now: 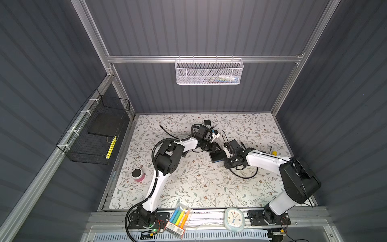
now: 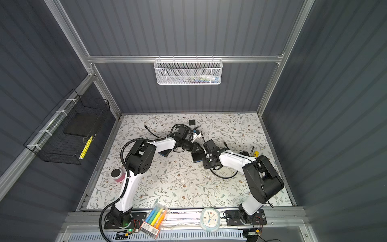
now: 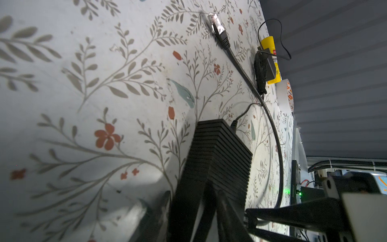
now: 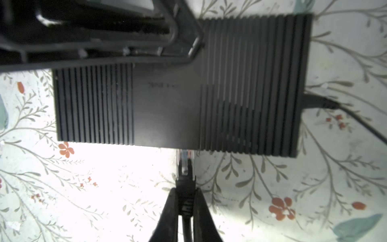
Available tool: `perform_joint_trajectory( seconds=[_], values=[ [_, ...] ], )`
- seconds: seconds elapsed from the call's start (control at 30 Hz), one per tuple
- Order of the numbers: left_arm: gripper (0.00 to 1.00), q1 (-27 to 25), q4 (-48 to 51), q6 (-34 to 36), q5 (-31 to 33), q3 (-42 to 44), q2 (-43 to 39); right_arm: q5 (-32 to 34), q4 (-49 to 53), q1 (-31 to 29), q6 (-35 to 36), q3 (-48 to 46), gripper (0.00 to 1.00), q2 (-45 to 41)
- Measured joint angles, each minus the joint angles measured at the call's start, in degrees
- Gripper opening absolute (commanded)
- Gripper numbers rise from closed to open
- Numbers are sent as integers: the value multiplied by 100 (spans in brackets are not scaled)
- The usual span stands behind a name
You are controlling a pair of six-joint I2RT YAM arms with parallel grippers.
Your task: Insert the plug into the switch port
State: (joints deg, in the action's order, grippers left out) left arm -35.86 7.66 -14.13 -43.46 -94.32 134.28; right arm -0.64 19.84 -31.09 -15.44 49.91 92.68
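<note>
The switch [image 1: 217, 156] [image 2: 198, 157] is a flat black ribbed box near the middle of the floral table, seen close in both wrist views [image 3: 219, 155] [image 4: 167, 104]. My left gripper [image 1: 216, 148] [image 3: 199, 201] reaches in from the left, and its fingers press on the switch's far end. My right gripper [image 1: 225, 159] [image 4: 185, 201] is shut on the black boot of the plug [image 4: 185, 180]. The plug's clear tip touches the near edge of the switch. The port itself is hidden.
The plug's black cable [image 1: 243, 176] loops on the table, and its other connector [image 3: 218, 27] lies loose. A pink and black cylinder [image 1: 138, 175] stands at the left. A yellow item [image 1: 274, 153] and a tape roll [image 3: 285, 94] are at the right. A clock [image 1: 234, 219] and markers [image 1: 178, 218] sit on the front rail.
</note>
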Motion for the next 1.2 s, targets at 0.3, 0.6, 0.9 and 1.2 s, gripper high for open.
perform_joint_trajectory(
  seconds=[0.3,0.6,0.9,1.2],
  values=[
    [35,0,-4,0,-4,0,0,-111,-15,20,-74,0,0,0],
    [33,0,-39,0,-11,0,0,-160,-122,20,-109,-127,0,-173],
    [32,0,-50,-2,-15,0,0,-157,-321,20,-127,-267,0,-229],
    [31,0,-68,-2,-22,0,0,-149,-577,20,-155,-372,0,-122]
  ],
)
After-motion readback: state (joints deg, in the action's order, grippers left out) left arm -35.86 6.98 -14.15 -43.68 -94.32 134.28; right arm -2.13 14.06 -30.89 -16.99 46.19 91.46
